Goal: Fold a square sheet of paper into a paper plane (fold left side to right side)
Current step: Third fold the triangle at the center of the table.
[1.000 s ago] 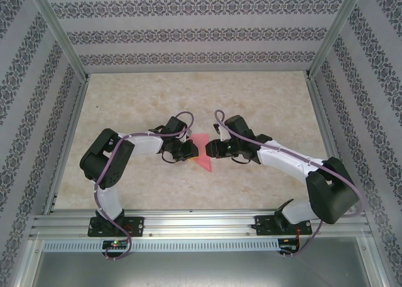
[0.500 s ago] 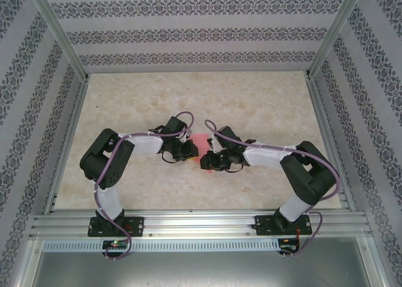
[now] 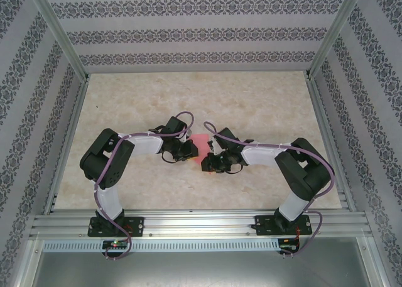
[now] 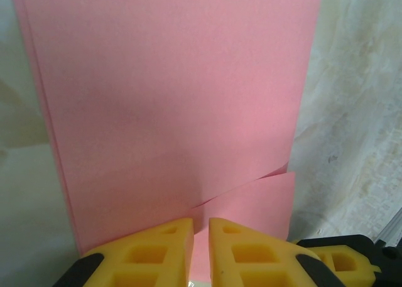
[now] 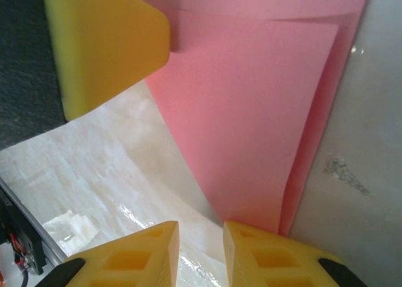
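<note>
Salmon-pink square sheet of paper [image 3: 200, 140]: thin, plain, folded into overlapping layers. It sits at the middle of the table, between the two tool tips, and from above only a small pink patch shows.

1. Silver aluminium rail [image 3: 201, 224] along the near edge of the table, carrying both arm bases.
2. White-and-black left arm [image 3: 107, 167] and right arm [image 3: 304, 174], each trailing a purple cable and each bent inward toward the centre.
3. Left tool [image 3: 191, 151], at the sheet's left side.
   - In the left wrist view its yellow foam fingers [image 4: 157, 249] are drawn almost together.
   - Pink paper runs down into the thin slit between them, and the fingers press on the sheet there.
   - The broad top layer spreads away from the fingers, and a smaller flap [image 4: 251, 205] juts out at its lower right.
4. Right tool [image 3: 206, 162], at the sheet's right, slightly nearer the rail.
   - In the right wrist view its yellow fingers [image 5: 264, 255] stand a little apart.
   - Bare table shows in the gap, and nothing is gripped.
   - The sheet's layers taper to a point just above one finger; contact cannot be told.
   - A finger of the left tool [image 5: 107, 42] rests at the sheet's left edge.
5. Beige marbled table [image 3: 264, 105], extending beyond the tools.
6. Patterned grey-and-white walls [image 3: 201, 36] in a metal frame, enclosing the far end and both sides.
</note>
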`<state>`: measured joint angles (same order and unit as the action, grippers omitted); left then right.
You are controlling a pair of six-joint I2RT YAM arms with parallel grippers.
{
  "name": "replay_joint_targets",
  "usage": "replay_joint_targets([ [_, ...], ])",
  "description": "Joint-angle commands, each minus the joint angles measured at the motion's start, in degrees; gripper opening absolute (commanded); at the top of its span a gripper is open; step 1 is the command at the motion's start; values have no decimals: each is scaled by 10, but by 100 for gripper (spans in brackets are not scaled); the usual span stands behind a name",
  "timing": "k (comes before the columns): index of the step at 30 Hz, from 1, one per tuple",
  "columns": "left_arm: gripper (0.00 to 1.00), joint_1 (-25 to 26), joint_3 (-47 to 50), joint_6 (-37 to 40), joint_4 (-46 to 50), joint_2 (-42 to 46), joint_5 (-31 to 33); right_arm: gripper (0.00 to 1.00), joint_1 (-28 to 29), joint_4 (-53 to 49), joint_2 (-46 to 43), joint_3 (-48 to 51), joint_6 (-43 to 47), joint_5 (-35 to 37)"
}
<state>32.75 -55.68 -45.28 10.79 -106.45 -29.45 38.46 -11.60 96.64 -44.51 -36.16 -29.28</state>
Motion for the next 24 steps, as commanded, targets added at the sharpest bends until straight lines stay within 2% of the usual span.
replay_joint_targets([
  [1,18,8,6,17,45,-33,43,26,-6,-31,10,-2,-1,4],
  [17,17,8,6,20,50,-34,49,19,-10,-78,-42,74,-15,-7],
  [24,17,8,5,20,49,-32,47,18,-25,-99,-100,38,0,-16],
])
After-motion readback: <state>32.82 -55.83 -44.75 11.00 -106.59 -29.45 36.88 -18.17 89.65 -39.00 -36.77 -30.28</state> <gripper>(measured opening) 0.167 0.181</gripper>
